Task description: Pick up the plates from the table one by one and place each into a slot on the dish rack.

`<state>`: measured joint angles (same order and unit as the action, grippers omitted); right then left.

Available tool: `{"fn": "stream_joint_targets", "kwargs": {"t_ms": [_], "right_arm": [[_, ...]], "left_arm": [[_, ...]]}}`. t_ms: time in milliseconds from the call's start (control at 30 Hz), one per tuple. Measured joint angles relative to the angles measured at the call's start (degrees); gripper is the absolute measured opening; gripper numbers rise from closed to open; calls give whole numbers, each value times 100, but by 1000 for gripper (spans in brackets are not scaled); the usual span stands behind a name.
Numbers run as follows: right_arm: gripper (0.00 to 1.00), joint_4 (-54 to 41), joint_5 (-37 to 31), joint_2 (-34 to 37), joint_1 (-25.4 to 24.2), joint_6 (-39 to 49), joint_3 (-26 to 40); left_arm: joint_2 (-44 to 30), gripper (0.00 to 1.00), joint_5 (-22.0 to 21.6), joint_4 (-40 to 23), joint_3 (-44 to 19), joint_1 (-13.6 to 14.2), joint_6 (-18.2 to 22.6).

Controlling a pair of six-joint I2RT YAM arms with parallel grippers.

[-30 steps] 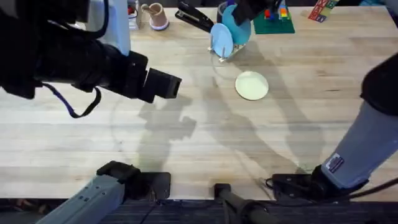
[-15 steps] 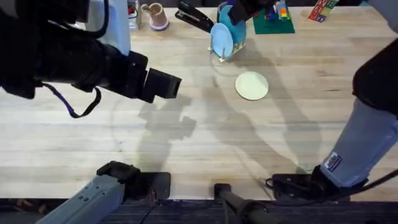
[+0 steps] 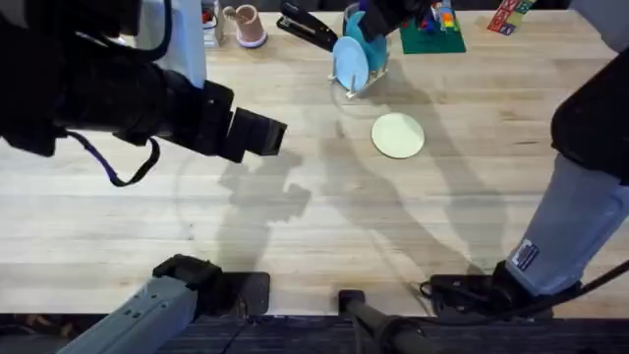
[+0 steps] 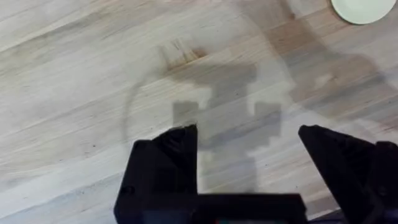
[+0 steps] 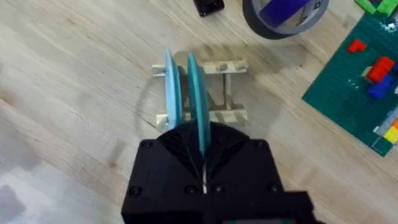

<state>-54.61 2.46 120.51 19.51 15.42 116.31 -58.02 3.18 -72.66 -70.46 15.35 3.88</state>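
A pale light-blue plate [image 3: 349,62] stands upright on edge at the far side of the scene. Behind it to the right lies a green building-block baseplate [image 3: 432,35] carrying red, blue and yellow bricks [image 5: 378,76]. A roll of tape [image 5: 285,15] sits near that baseplate. A black stapler [image 3: 307,27] lies to the left, and a pinkish mug [image 3: 245,24] stands farther left.

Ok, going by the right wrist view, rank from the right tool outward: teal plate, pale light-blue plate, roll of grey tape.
1. Round teal plate: gripped edge-on in the right tool.
2. Round pale light-blue plate: standing in the small wooden dish rack, just beside the teal one.
3. Roll of grey tape: beyond the rack.
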Motion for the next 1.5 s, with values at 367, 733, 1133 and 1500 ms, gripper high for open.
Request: {"fn": "stream_joint_targets", "kwargs": {"t_ms": [367,733,1133,1500], "right_arm": [[30,26,17,223,37,-7,2],[30,22,17,223,35,-20,2],[185,22,17,223,37,-42,2],[225,-27,17,221,37,-46,6]], "left_arm": [[0,995,0,0,0,0,0],[0,995,0,0,0,0,-2],[0,995,0,-1,0,0,-2],[0,995,0,0,0,0,-2]]}}
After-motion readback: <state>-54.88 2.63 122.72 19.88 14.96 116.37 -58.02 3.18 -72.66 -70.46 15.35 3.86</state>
